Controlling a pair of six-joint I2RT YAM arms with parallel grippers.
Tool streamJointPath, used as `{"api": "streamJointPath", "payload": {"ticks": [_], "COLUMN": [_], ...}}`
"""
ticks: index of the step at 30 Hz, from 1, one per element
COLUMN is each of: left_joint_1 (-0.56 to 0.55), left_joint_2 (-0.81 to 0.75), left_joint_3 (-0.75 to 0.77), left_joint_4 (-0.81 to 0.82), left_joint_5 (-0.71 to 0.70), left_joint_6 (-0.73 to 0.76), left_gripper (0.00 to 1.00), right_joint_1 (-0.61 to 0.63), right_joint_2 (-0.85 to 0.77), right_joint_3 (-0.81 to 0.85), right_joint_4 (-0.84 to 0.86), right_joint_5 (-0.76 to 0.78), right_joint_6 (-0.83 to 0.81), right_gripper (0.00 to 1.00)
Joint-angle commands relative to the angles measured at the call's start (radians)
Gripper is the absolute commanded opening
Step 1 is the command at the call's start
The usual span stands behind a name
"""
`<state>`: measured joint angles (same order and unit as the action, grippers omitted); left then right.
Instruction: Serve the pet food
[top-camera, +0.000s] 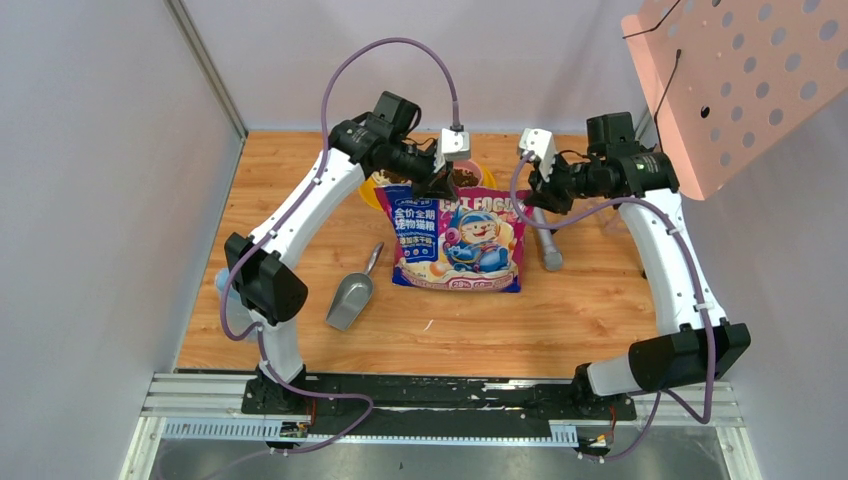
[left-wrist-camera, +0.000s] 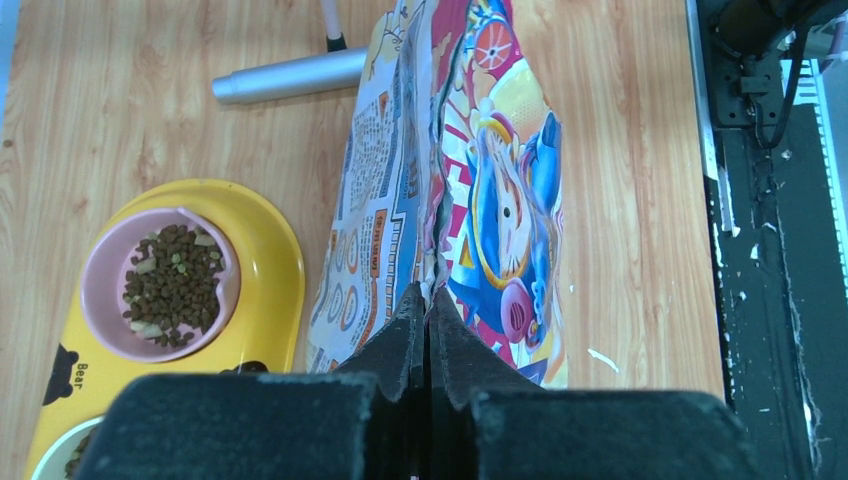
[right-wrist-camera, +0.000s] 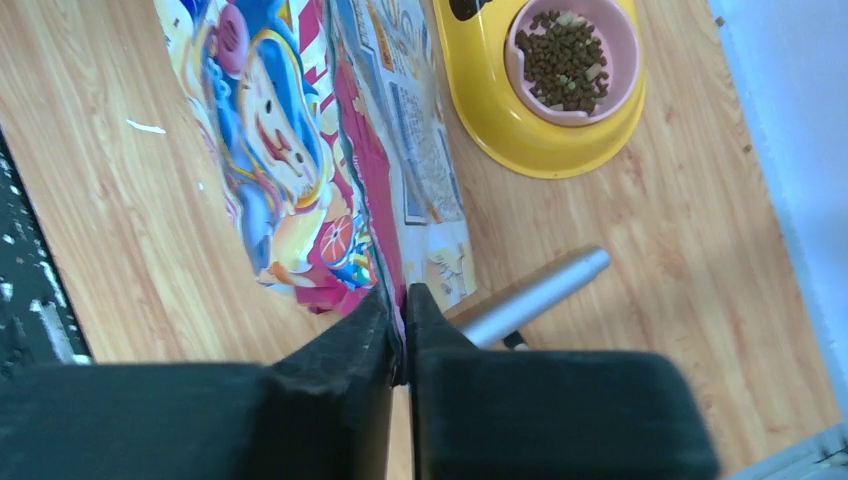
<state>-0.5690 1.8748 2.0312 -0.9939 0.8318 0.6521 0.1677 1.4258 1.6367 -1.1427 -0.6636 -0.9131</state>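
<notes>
The printed cartoon bag (top-camera: 459, 238) hangs upright in mid-table, held by its top edge near the middle and at the right corner. My left gripper (top-camera: 436, 183) is shut on the bag's top edge near its middle; in the left wrist view (left-wrist-camera: 428, 300) its pads pinch the bag (left-wrist-camera: 470, 190). My right gripper (top-camera: 531, 192) is shut on the top right corner, seen pinching the bag (right-wrist-camera: 300, 150) in the right wrist view (right-wrist-camera: 398, 298). The pet food (left-wrist-camera: 175, 285) is a heap of brown kibble in the pink bowl (left-wrist-camera: 103, 262) of a yellow feeder (left-wrist-camera: 265, 270); it also shows in the right wrist view (right-wrist-camera: 565, 58).
A grey metal scoop (top-camera: 352, 296) lies on the table left of the bag. A silver cylinder (top-camera: 546, 243) lies right of the bag, also seen in the left wrist view (left-wrist-camera: 290, 75). A pink perforated panel (top-camera: 745, 80) hangs at the upper right. Grey walls enclose the table.
</notes>
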Motion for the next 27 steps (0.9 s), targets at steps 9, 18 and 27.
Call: {"api": "streamJointPath", "payload": {"ticks": [9,18,27], "left_joint_1": [0.043,0.043,0.062], "left_joint_2": [-0.063,-0.066,-0.284], "left_joint_3": [0.002,0.005,-0.039], "left_joint_4": [0.039,0.077,0.358], "left_joint_5": [0.017,0.009,-0.395], "left_joint_6": [-0.003,-0.068,-0.403], "left_gripper": [0.00,0.11,0.94], "right_joint_1": [-0.096,-0.096,-0.096], "right_joint_2": [-0.023,-0.021,-0.103], "right_joint_3": [0.120,0.103,0.193], "right_joint_4": [-0.125,-0.103,0.140], "right_joint_5": [-0.009,-0.067,0.012], "right_joint_6": [-0.080,-0.048,0.374], "right_gripper": [0.34,0.10,0.99]}}
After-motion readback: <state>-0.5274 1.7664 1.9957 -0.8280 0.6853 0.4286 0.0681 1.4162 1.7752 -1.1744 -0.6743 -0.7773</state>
